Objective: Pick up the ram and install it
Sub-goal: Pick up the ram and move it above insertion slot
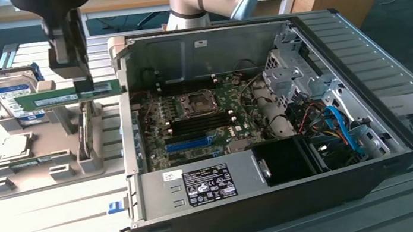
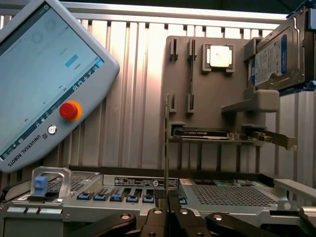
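Exterior view: end effector (image 1: 84, 87) pinched narrow on the ram (image 1: 48, 99).
The green stick runs crosswise between its fingertips, projecting on both sides, above the grey holder (image 1: 38, 171).

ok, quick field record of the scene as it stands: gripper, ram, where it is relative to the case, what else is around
gripper: gripper shut on the ram
ram pose: long axis level, in the air
ram location: over the grey parts fixture, on the exterior view's left of the open computer case
install state: not yet in the motherboard
on fixture: hard drive, processor chip
nearby: teach pendant with red stop button
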